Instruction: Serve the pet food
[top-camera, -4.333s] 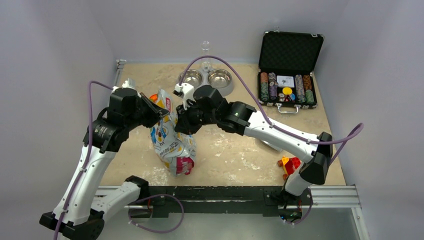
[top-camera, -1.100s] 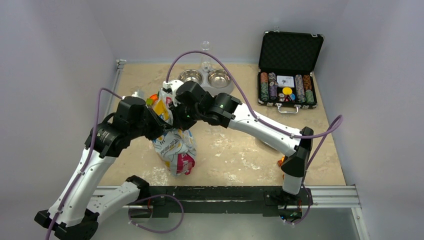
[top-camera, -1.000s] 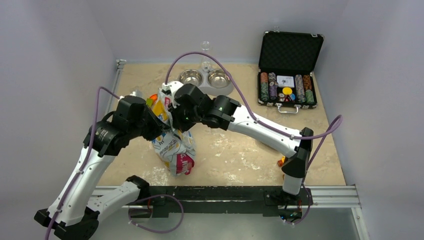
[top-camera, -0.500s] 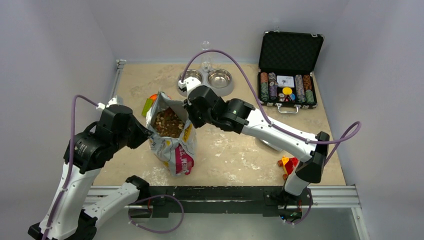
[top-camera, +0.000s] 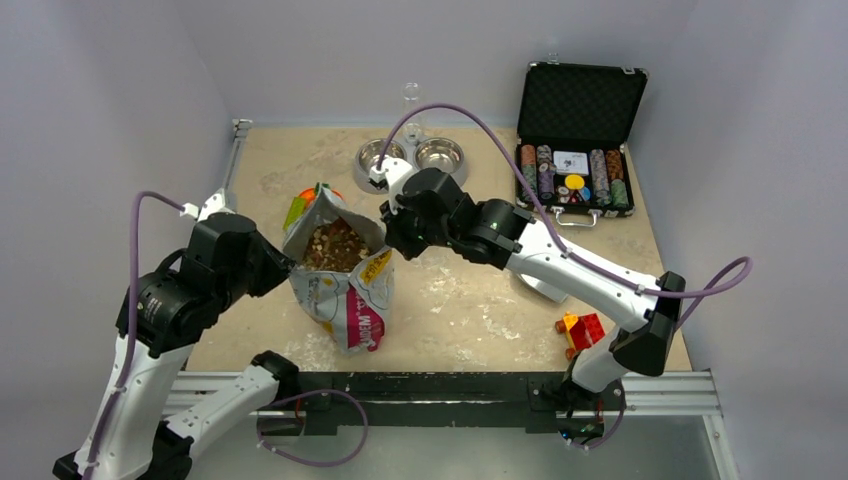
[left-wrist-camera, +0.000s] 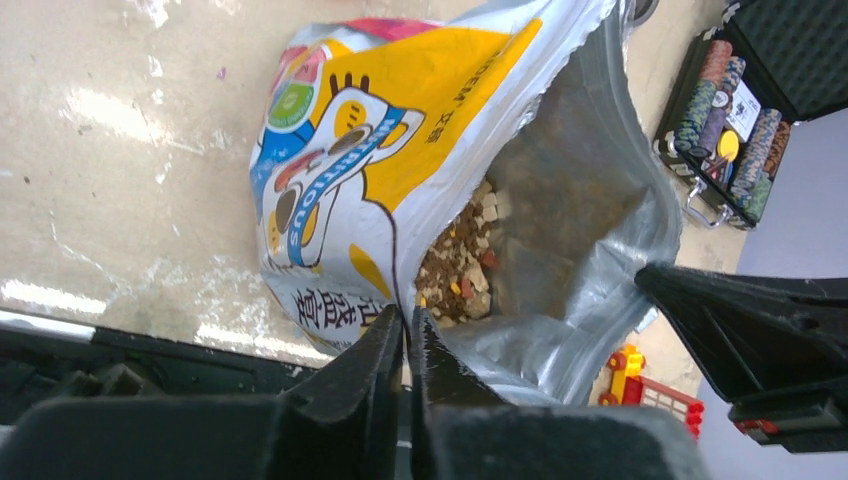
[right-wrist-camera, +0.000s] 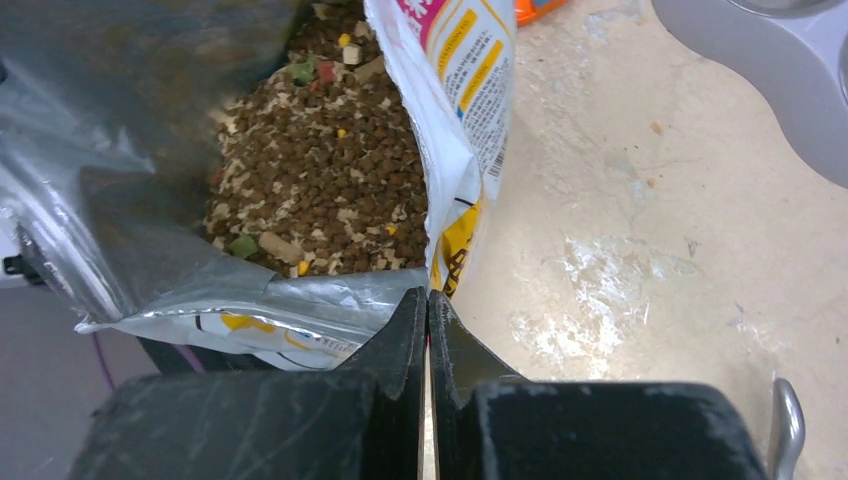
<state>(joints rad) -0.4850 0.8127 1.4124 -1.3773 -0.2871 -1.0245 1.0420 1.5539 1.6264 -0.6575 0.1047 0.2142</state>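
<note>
The pet food (top-camera: 333, 247) is brown and tan kibble lying inside a white, pink and yellow foil bag (top-camera: 350, 300) that stands upright with its mouth wide open. My left gripper (top-camera: 287, 268) is shut on the bag's left lip. My right gripper (top-camera: 388, 238) is shut on the right lip. In the left wrist view the left gripper (left-wrist-camera: 408, 318) pinches the printed wall of the bag (left-wrist-camera: 380, 130), with the kibble (left-wrist-camera: 462, 270) just beyond. In the right wrist view the right gripper (right-wrist-camera: 428, 298) clamps the bag's edge (right-wrist-camera: 455, 90) beside the kibble (right-wrist-camera: 320, 170).
A double steel bowl (top-camera: 410, 160) stands behind the bag, and its grey rim (right-wrist-camera: 740, 60) shows in the right wrist view. An open case of poker chips (top-camera: 575, 135) sits at the back right. A red and yellow toy (top-camera: 582, 328) lies near the right arm's base. An orange and green object (top-camera: 298, 208) lies behind the bag.
The two grippers have drawn apart, left one leftward and right one rightward. The bag's mouth has spread open and the kibble inside now shows.
</note>
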